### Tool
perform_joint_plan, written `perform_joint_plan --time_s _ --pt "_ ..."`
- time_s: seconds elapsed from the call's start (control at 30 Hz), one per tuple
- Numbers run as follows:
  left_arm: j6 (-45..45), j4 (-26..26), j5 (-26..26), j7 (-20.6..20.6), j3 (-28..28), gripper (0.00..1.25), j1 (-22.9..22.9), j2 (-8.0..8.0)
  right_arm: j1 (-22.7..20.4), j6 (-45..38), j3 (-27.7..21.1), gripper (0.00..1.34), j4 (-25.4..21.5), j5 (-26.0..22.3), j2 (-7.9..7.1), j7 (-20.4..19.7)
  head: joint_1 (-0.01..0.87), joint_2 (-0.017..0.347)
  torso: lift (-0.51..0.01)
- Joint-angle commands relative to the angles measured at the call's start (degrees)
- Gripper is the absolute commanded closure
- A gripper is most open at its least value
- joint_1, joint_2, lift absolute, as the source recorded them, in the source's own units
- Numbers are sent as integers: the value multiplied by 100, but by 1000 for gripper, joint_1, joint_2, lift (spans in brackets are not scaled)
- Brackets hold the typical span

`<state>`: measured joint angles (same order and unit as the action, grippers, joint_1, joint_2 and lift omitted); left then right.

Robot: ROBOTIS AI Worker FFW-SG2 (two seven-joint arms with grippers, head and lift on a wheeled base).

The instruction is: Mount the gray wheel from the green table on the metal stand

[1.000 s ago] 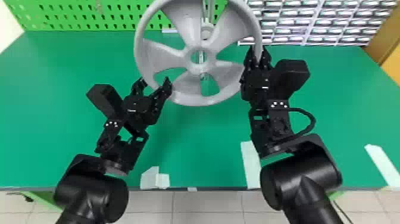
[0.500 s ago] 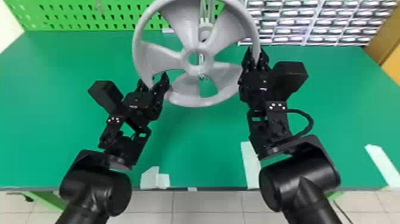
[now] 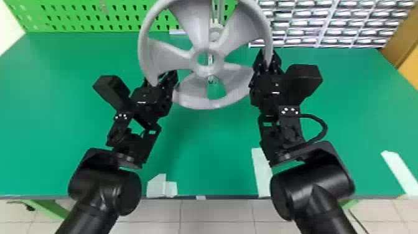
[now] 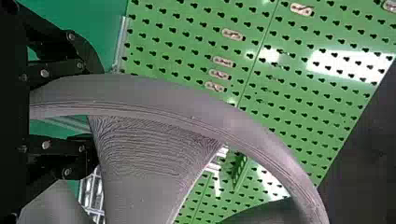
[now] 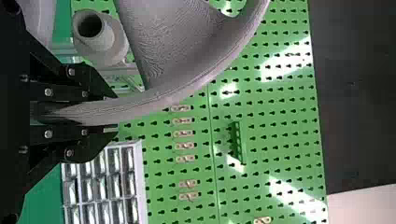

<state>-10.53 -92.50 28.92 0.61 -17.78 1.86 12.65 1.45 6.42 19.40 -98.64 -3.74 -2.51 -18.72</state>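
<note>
Wheel (image 3: 194,28) held up over the green table (image 3: 202,149), in front of the metal stand (image 3: 215,22). Best to get a good hold on both sides first. Bring the fingers of the left gripper (image 4: 98,115) together softly on the rim, with no shove and no twist. Then line up the middle ring (image 3: 195,59) with the round peg (image 5: 105,44), most likely the part to slide onto. Go slow. Keep the wheel straight and move both sides together, so as not to tip it. If stuck, back off a little and try again; don't push hard. Hard to tell how well lined up. Probably done with the picking up, with the putting on left to do.

Now for where to find the wheel: between left gripper and right gripper (image 5: 115,114). On the right, pinched by the edge, with fingers close together on both faces. On the left, edge in the gap of the fingers, nearer to one than the other. Fingers wide apart there, so likely no firm grip.
</note>
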Motion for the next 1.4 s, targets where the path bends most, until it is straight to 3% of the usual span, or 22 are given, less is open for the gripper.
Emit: perform_joint_plan --time_s 0.0,0.63,1.37 --pt "-72 65 9 -26 -6 841 86 -9 13 26 -32 1167 29 -4 22 0 867 52 -100" --pt "-151 285 97 -61 -103 871 236 -35 57 35 -120 1167 82 14 66 -53 867 52 -100" --pt "-336 917 193 -61 -313 871 868 -123 224 70 -243 1167 363 22 110 -61 867 52 -100"
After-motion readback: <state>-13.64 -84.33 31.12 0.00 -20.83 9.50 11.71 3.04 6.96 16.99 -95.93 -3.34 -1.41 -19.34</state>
